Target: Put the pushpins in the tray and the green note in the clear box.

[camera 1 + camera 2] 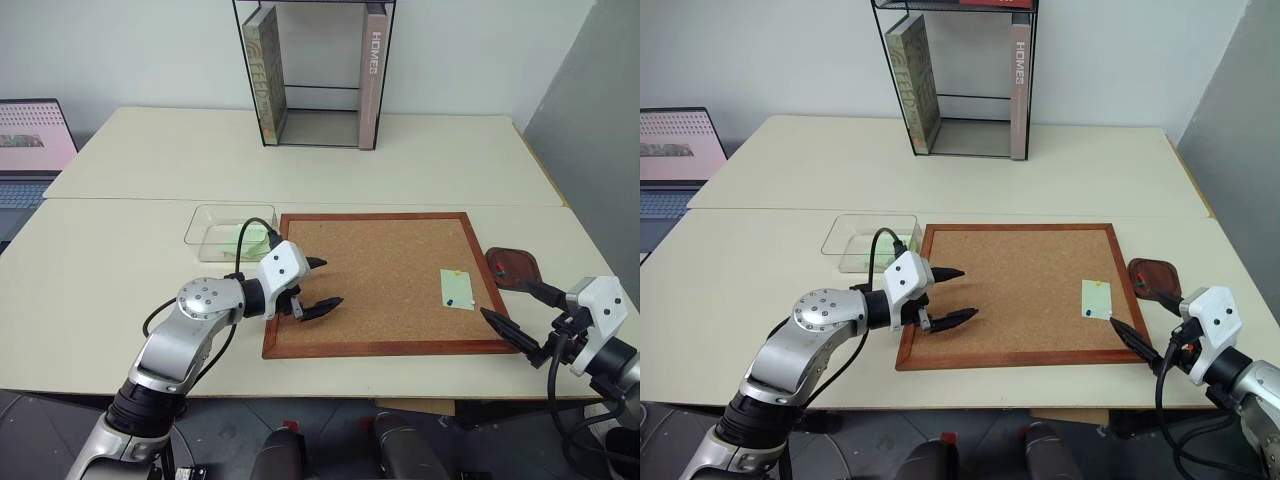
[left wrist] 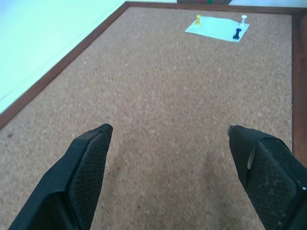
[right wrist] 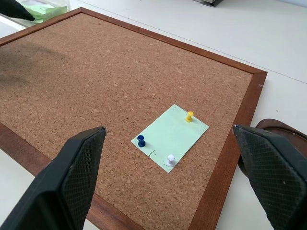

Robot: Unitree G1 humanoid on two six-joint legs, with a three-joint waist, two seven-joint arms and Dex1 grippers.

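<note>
The clear box (image 1: pixel 222 232) sits on the tabletop (image 1: pixel 100 270) just beside the corkboard's (image 1: pixel 385 275) left edge and holds something pale green (image 1: pixel 247 239). The tray (image 1: pixel 513 267) lies just off the corkboard's right edge; small red and green items can be made out in it.

The green note (image 3: pixel 171 136) lies flat on the corkboard near its right edge, pinned by three pushpins: a yellow one (image 3: pixel 190 116) at one end, a blue one (image 3: pixel 141 141) and a white one (image 3: pixel 171 159) at the other. In the head views its longer side runs away from the robot, the yellow pin at the far end.

The left claw (image 1: pixel 318 285) hovers over the corkboard's left part, its fingers apart and empty, aimed across the board toward the note. The right claw (image 1: pixel 515 305) is by the board's near right corner, fingers spread wide, nothing between them.

The right wrist view shows all three pins plainly, while the head views give only specks on the note. The head views show the black-framed bookcase (image 1: pixel 315 70) with books, and a laptop (image 1: pixel 30 140) at the left.
</note>
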